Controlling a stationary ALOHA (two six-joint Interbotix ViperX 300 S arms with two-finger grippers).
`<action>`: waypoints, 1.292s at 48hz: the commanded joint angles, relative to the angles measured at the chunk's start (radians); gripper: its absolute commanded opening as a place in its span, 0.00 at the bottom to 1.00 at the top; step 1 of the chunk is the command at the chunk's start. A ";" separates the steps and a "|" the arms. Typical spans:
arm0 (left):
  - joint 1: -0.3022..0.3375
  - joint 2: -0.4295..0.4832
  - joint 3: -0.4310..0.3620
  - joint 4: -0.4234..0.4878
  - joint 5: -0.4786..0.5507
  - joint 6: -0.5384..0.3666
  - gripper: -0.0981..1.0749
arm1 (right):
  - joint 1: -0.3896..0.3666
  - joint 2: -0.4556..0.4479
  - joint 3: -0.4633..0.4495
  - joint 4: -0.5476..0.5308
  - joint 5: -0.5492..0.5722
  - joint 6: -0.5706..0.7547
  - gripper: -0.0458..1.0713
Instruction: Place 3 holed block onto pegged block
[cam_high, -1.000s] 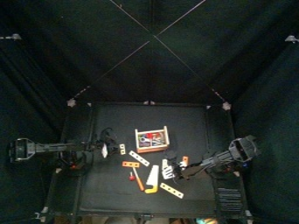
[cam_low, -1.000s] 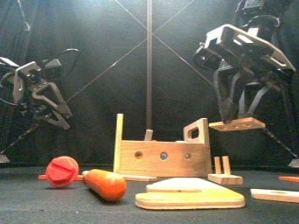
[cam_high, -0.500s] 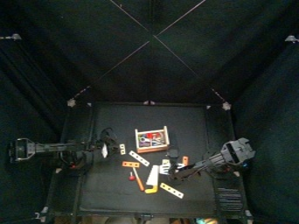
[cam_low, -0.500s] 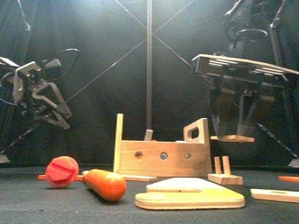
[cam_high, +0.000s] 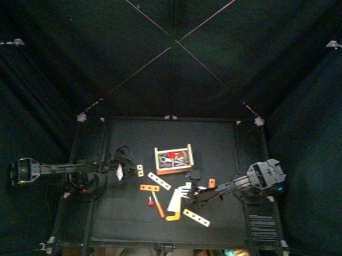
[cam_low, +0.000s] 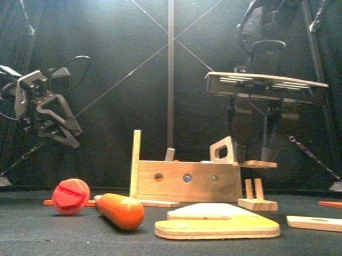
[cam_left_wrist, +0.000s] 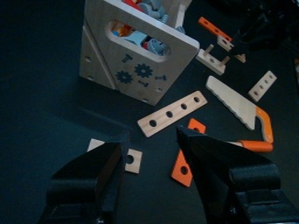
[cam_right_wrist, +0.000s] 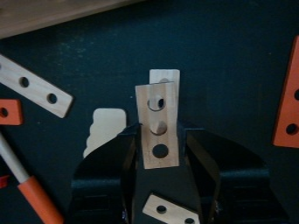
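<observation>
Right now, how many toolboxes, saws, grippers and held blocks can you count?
Toolbox: 1
Saw: 1
Grippers: 2, the left gripper and the right gripper
Holed block, held by the right gripper: 1
Total: 5

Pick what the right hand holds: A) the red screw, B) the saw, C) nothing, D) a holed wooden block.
D: in the right wrist view the right hand grips a holed block above the pegged block.
</observation>
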 joint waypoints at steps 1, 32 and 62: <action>-0.002 0.000 -0.011 -0.002 -0.003 0.002 0.81 | -0.008 -0.008 -0.023 0.015 0.002 -0.002 0.55; -0.002 0.000 -0.003 0.002 -0.005 0.002 0.81 | -0.035 0.002 -0.029 0.018 0.002 0.003 0.55; -0.002 0.002 0.005 0.002 -0.003 0.002 0.81 | -0.041 0.032 -0.040 0.037 0.000 0.000 0.55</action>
